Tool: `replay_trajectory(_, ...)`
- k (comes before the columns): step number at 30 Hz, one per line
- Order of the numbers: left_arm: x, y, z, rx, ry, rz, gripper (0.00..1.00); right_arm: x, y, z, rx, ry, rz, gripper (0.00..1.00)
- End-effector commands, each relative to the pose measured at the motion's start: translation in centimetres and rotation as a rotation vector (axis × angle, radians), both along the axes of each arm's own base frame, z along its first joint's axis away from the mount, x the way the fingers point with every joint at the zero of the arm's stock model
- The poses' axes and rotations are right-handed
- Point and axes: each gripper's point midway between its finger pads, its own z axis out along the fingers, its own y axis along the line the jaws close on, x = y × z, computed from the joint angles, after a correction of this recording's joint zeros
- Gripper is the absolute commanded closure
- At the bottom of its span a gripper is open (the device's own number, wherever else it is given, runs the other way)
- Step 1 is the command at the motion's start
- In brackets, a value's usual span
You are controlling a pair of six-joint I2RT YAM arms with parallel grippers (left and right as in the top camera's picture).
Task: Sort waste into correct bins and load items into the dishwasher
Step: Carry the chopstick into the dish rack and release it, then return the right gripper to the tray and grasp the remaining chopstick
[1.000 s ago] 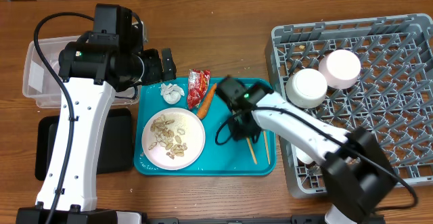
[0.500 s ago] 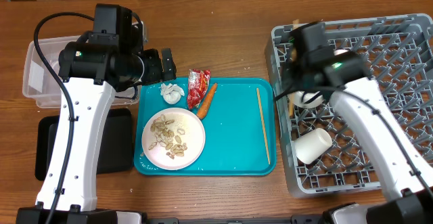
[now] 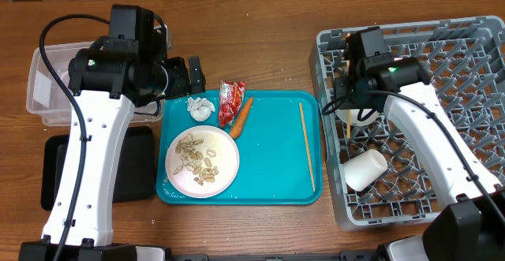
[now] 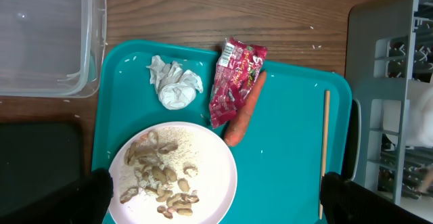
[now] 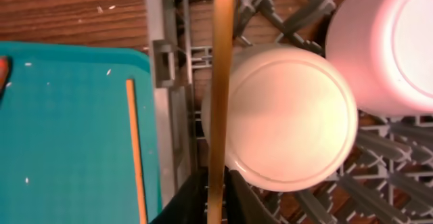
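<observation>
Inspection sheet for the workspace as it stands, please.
Surface: wooden table, teal tray in the middle.
Job's things: plate of food scraps, tissue, red wrapper, carrot and one chopstick on the teal tray; white cup, pink cup, tipped cup in dish rack; clear tub and black tray at left.
Clutter: nothing seen.
Grippers: left gripper open, empty; right gripper opening, letting go of second chopstick over the rack.
Cables: black cable loops off left arm.
Surroundings: nothing seen.

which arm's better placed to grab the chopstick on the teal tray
Right, likely: the right gripper hangs at the dish rack's left edge, beside that chopstick, though still letting go of the other chopstick. The left gripper is by the tissue.
</observation>
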Motion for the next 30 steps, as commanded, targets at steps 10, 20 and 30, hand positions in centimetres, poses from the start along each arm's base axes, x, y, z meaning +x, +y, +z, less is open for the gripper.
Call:
replay_trajectory(10,0.1,0.1,0.7,-0.001,-0.019,0.008,0.0,-2.3,5.2,0.9,0.184,0.05,0.14,0.63)
replay_trajectory(20,0.1,0.1,0.7,-0.001,-0.019,0.008,0.0,-6.2,8.1,-4.6,0.014,0.093,0.097,0.58)
replay_trajectory(30,0.1,0.1,0.7,-0.001,-0.019,0.008,0.0,-6.6,7.1,-10.8,-0.006,0.1,0.099,0.53)
